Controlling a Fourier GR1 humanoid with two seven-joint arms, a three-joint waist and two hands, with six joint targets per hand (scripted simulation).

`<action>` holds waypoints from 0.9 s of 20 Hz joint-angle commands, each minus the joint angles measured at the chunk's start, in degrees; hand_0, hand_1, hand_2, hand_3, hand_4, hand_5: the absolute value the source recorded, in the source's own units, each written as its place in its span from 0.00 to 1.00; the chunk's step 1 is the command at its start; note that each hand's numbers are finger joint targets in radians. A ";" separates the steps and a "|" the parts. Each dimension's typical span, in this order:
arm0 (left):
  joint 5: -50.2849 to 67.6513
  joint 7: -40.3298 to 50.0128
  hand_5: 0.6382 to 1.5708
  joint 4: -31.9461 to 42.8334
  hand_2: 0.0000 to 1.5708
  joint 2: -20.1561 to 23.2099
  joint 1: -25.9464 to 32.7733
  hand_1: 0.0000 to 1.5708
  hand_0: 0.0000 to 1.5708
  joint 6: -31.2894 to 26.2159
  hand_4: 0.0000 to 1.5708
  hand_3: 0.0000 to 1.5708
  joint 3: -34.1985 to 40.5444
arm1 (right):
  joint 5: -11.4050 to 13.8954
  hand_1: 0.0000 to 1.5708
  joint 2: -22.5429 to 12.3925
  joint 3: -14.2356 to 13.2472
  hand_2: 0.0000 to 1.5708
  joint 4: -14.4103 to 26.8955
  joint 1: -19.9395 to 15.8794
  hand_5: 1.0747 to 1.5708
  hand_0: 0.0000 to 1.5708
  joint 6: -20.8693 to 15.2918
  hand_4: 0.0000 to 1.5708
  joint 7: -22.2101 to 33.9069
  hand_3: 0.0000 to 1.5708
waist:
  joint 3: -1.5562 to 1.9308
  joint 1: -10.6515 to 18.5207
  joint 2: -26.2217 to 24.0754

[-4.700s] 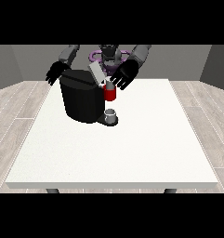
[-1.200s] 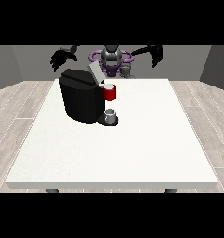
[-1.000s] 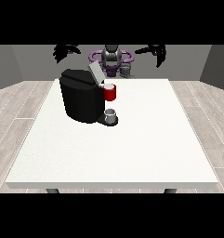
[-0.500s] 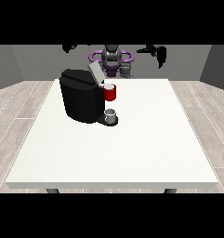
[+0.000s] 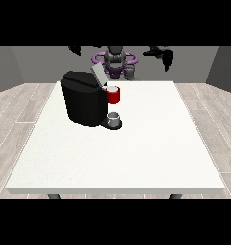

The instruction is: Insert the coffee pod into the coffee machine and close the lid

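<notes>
Black coffee machine [image 5: 86, 98] on white table [image 5: 136, 153], lid [image 5: 98, 74] tilted up; red thing at the machine [image 5: 113, 94] above grey cup [image 5: 114, 117]; both hands [image 5: 161, 52] [image 5: 76, 49] raised, finger positions impossible to tell

My white table [image 5: 136, 153] carries one thing: the black coffee machine [image 5: 86, 98], sitting toward ten o'clock from the table's middle. A grey thing [image 5: 114, 119] (pod or cup, I cannot tell) rests on its base.

A white table [image 5: 136, 153] stands on a pale plank floor [image 5: 16, 105] (grey walls [image 5: 21, 64] behind), and a small grey cup [image 5: 114, 118] sits on it.
</notes>
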 commanded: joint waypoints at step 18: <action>5.14 1.02 1.00 -17.59 0.00 2.06 8.82 0.00 0.00 2.65 0.00 0.00 -5.34 | -0.11 0.00 0.79 -3.99 0.00 15.48 -14.68 1.00 0.00 1.92 0.00 -4.31 0.00 | -0.01 -0.71 11.85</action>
